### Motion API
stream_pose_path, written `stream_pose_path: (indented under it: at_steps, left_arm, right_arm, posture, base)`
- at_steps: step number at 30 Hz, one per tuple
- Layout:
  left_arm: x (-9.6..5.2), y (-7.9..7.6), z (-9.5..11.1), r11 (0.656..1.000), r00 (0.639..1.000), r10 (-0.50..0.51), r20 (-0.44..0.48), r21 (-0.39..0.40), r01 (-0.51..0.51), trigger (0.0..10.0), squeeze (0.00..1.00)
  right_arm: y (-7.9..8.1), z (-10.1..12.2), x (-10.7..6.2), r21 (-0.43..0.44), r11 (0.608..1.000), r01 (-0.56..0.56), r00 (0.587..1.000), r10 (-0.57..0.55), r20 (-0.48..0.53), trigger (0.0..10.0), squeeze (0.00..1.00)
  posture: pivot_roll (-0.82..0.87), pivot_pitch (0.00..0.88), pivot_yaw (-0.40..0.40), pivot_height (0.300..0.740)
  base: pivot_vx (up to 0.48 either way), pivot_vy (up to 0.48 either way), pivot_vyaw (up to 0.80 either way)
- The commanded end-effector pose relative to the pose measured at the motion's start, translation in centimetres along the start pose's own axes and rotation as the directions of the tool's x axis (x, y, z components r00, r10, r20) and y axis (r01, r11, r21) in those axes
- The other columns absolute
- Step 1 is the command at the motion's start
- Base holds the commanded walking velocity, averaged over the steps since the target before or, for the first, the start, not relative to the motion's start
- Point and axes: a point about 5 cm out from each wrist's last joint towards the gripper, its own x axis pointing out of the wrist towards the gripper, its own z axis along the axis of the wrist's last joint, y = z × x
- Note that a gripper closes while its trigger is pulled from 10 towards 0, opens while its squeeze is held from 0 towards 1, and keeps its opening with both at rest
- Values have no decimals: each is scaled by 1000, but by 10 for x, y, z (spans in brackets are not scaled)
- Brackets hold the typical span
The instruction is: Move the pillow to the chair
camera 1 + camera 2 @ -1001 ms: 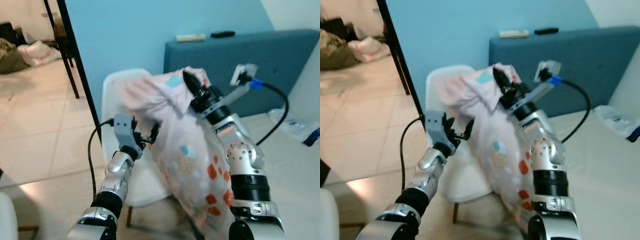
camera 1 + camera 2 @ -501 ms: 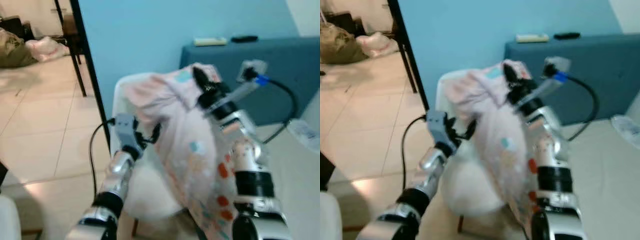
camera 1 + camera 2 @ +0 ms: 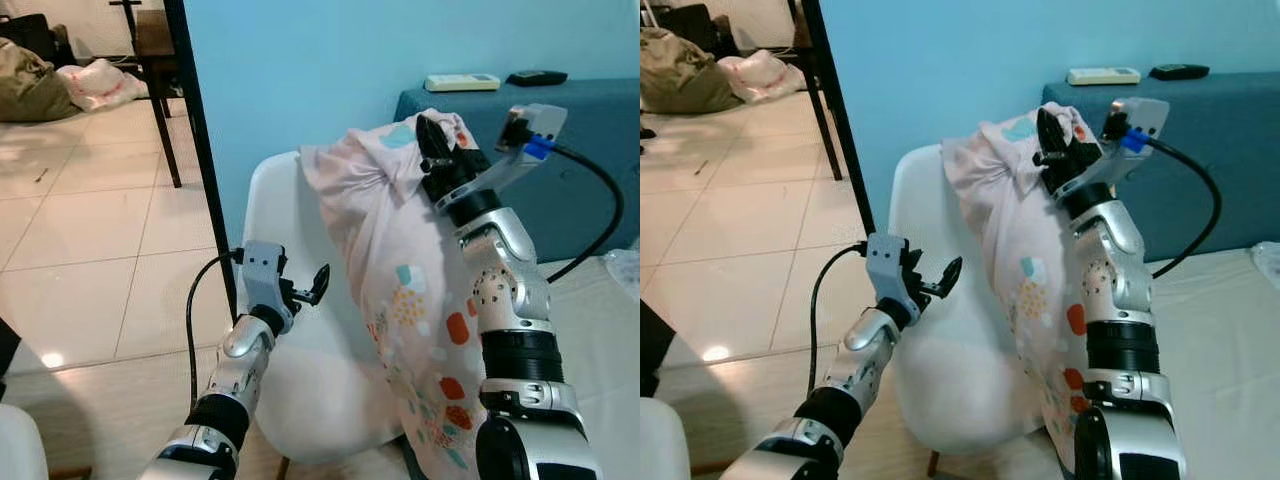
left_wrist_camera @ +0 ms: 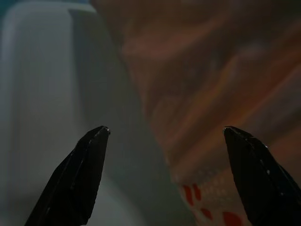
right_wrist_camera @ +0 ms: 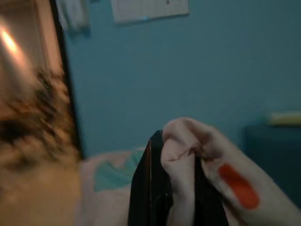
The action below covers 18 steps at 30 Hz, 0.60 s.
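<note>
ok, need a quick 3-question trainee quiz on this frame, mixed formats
1. True or false: the right claw is shut on the top of the pillow.
2. Multiple choice: the left claw is A) gripping the pillow, B) open and apart from the pillow, over the chair, C) shut on the chair's back.
3. Fill in: the pillow hangs from the right claw in front of the white ___.

Key: 1 true. 2 B: the left wrist view shows the fingers spread, with nothing between them. 3 chair.

Pillow [image 3: 1025,250] over white chair [image 3: 940,300]
</note>
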Motion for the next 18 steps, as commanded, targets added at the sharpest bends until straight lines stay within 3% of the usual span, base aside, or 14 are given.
stream_pose_path:
  at_steps: [1,3,5,8,13,17,18]
  left_arm:
    - [-2,-3,-5,1000,1000,2,-21,-11,-2,10000,0]
    - [-2,-3,-5,1000,1000,2,-21,-10,-2,10000,0]
    - [-5,-2,-5,1000,1000,15,-9,-17,-15,10000,0]
    - [-6,-2,-5,1000,1000,17,-8,-18,-17,10000,0]
    - [-12,1,-6,999,999,40,5,-11,-39,10000,0]
    - [-15,4,-4,999,998,54,14,-4,-54,10000,0]
    - [-17,5,-4,998,998,67,17,3,-67,10000,0]
  right_arm:
    - [-3,16,5,-95,995,18,997,-11,70,10000,0]
    - [-4,16,5,-103,995,21,997,-13,72,10000,0]
    - [-23,28,12,-193,976,96,993,-80,92,10000,0]
    - [-25,30,14,-208,972,105,992,-87,97,10000,0]
    - [0,44,43,-358,932,63,988,-9,151,10000,0]
    - [18,53,54,-352,935,39,978,36,204,10000,0]
    - [33,52,60,-331,944,-17,971,94,220,10000,0]
  posture:
    - [-32,0,-48,740]
    - [-32,0,-48,740]
    - [-12,0,-61,740]
    - [-12,0,-61,740]
    - [26,0,-78,740]
    - [47,0,-89,740]
    - [53,0,-91,740]
  base:
    - [0,-469,0]
    - [0,-469,0]
    - [0,0,0]
    - [0,0,0]
    - [0,0,0]
    - [0,0,0]
    - [0,0,0]
